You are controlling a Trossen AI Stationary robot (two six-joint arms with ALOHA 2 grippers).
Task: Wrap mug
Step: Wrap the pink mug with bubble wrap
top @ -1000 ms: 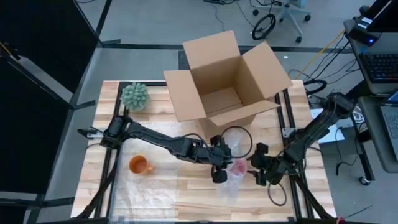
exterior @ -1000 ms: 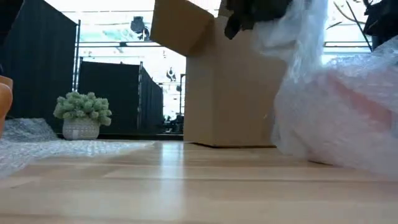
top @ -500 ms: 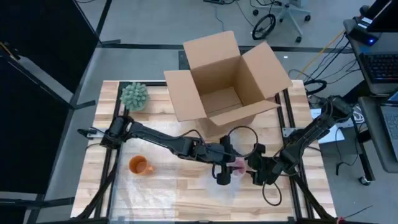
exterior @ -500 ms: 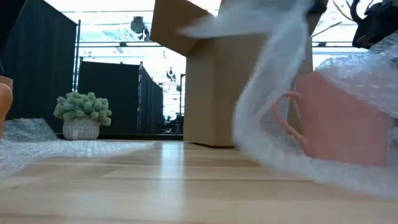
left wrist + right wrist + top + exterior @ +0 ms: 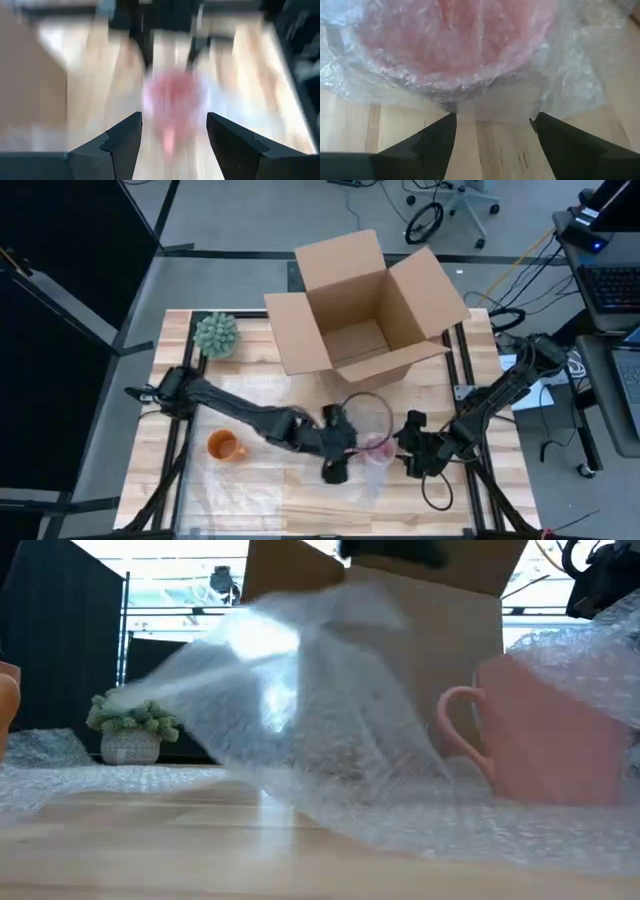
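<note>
So the left gripper [image 5: 334, 470] has pulled back to the left, dragging the bubble wrap [image 5: 300, 730] off the pink mug [image 5: 545, 735]. The mug's handle side is bare again, so the wrap isn't closed yet. The mug sits right of centre near the front edge. Left fingers look spread, nothing clearly pinched. The right gripper [image 5: 492, 125] is open too, right at the wrapped mug.

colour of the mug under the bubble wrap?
Pink mug; clearest in the low view, beside the bubble wrap.
</note>
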